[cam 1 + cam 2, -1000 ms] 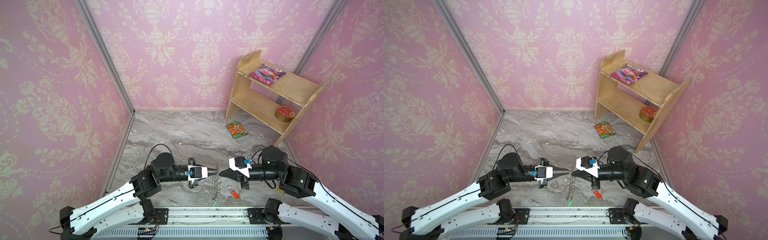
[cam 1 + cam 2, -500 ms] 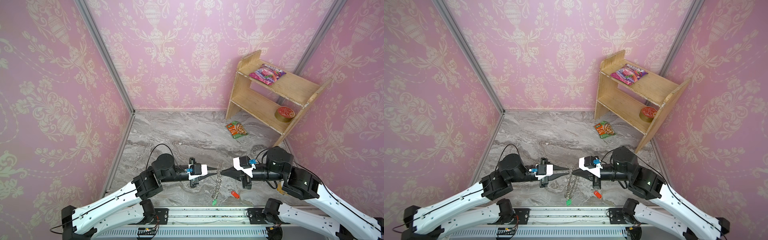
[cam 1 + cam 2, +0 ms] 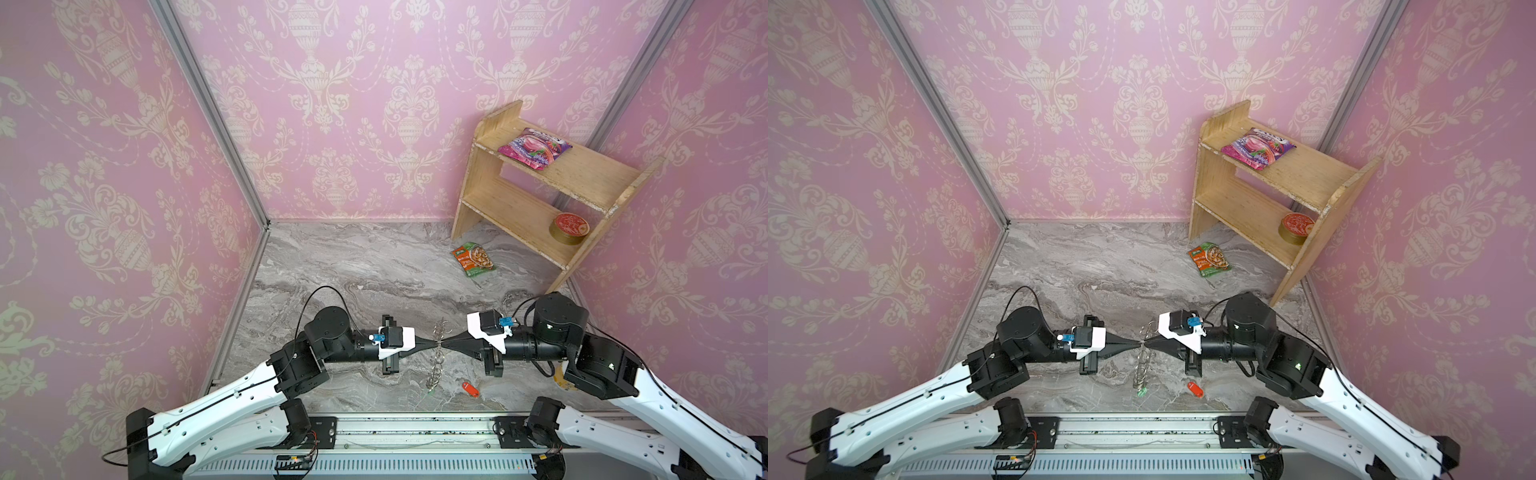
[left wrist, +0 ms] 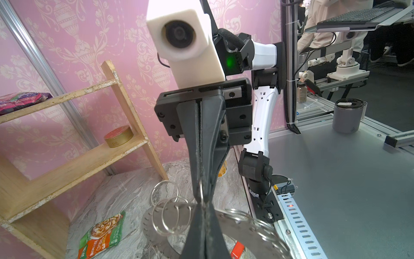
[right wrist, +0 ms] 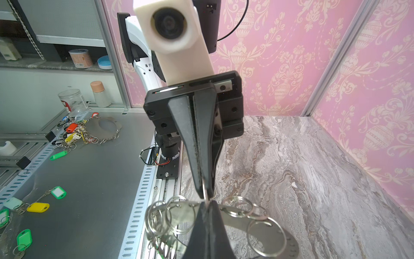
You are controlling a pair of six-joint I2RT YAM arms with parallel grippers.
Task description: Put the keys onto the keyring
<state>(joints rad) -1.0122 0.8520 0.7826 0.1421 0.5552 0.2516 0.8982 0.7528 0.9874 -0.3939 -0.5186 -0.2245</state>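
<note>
While upright, keyring [image 3: 435,368] between left tool [image 3: 430,344] and right tool [image 3: 446,344] (tip-to-tip)

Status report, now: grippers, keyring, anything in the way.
Both shut on keyring: left gripper, right gripper, tip to tip. Keyring on edge; red key loose on table beside it. Nothing blocking.

The keyring [image 3: 436,357] sits between the left jaws and the right jaws, which meet tip to tip on its rim. A key [image 3: 470,389] lies on the desk [image 3: 353,266] below the right jaws, nearer the base. Well beyond them, a packet [image 3: 473,259] lies before the shelf [image 3: 519,208].
</note>
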